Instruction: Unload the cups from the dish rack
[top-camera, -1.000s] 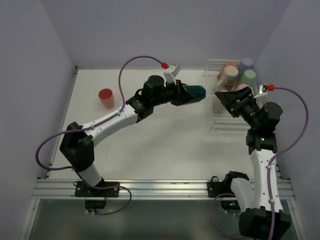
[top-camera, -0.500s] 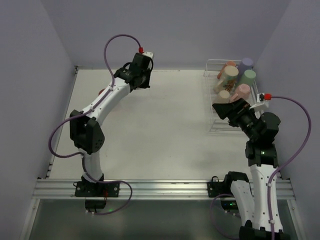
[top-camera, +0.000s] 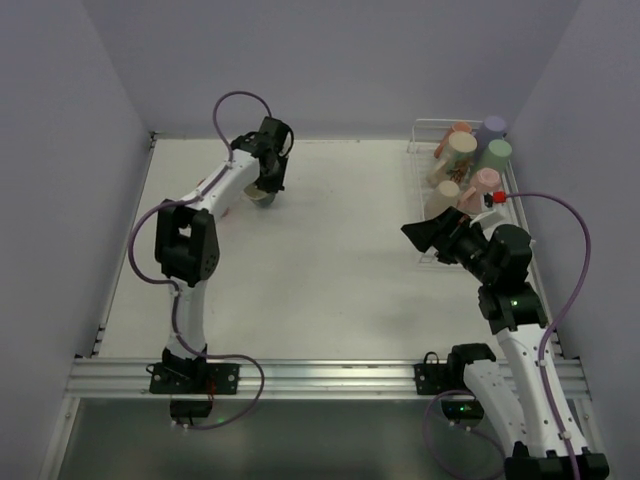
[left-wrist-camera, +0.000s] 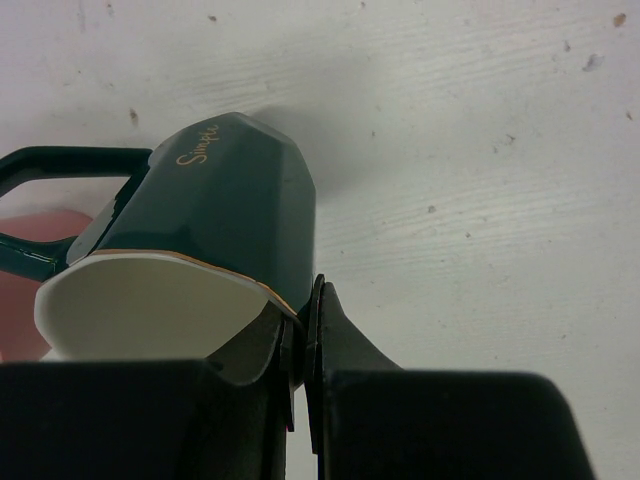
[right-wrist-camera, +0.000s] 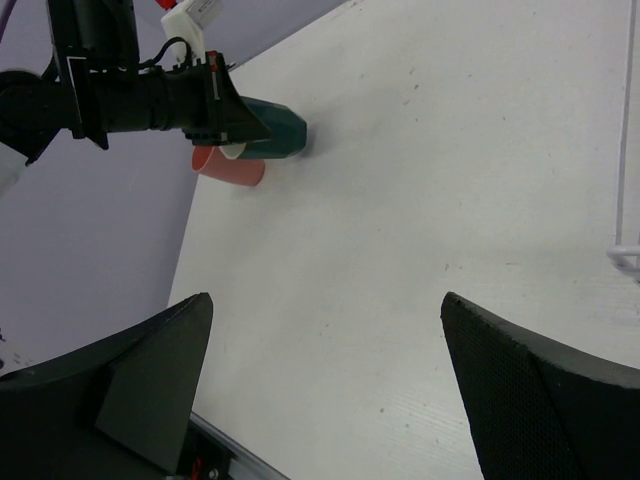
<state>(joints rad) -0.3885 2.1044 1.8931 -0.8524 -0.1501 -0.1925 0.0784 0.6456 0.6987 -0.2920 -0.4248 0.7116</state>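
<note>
My left gripper (left-wrist-camera: 303, 320) is shut on the rim of a dark green mug (left-wrist-camera: 230, 210), one finger inside and one outside. The mug is tilted, low over the table at the far left (top-camera: 265, 195), next to a red cup (right-wrist-camera: 230, 168). I cannot tell if it touches the table. My right gripper (right-wrist-camera: 327, 300) is open and empty, just left of the dish rack (top-camera: 445, 255). In the rack stand a salmon cup (top-camera: 458, 129), a cream cup (top-camera: 461, 146), a lavender cup (top-camera: 494, 126), a light green cup (top-camera: 499, 151), a pink cup (top-camera: 486, 181) and a small tan cup (top-camera: 449, 189).
Lavender walls close the table (top-camera: 330, 270) at the back and both sides. A metal rail (top-camera: 320, 378) runs along the near edge. The rack's wire edge shows at the right in the right wrist view (right-wrist-camera: 625, 255).
My left arm has swung the dark green mug from the middle of the table to the far left beside the red cup. My right gripper has drawn back from the rack.
</note>
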